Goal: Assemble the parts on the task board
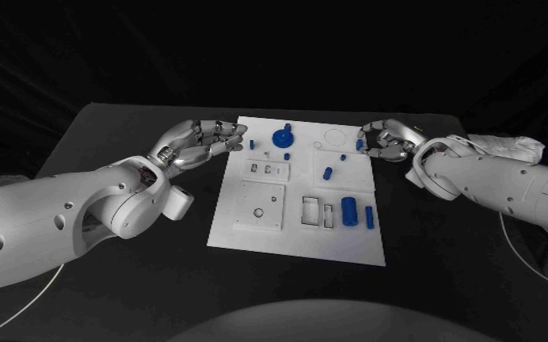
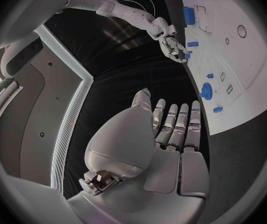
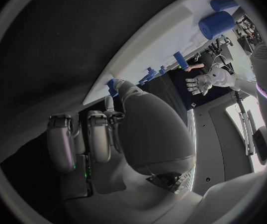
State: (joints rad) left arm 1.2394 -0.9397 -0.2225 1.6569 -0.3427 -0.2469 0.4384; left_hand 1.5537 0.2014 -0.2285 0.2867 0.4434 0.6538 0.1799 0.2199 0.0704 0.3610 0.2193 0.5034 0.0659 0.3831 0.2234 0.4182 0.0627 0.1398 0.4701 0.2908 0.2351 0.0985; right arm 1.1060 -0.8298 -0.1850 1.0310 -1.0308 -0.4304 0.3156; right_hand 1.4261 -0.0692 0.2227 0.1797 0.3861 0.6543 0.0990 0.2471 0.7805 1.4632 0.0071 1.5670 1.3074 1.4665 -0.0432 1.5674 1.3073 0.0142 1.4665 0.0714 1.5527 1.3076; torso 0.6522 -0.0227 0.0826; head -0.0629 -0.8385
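Black table [image 1: 137, 279] bears flat white task board [image 1: 343, 239].

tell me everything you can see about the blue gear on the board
The blue gear is a round toothed wheel, plastic-looking, with a raised hub, lying flat near the far edge of the white task board. The left wrist view shows its teeth. Nothing touches it; the left robot hand hovers open beside the board.

The task board [image 1: 299, 199] is seen from above by the head camera. It is viewed obliquely from behind each palm by the 2 wrist cameras.
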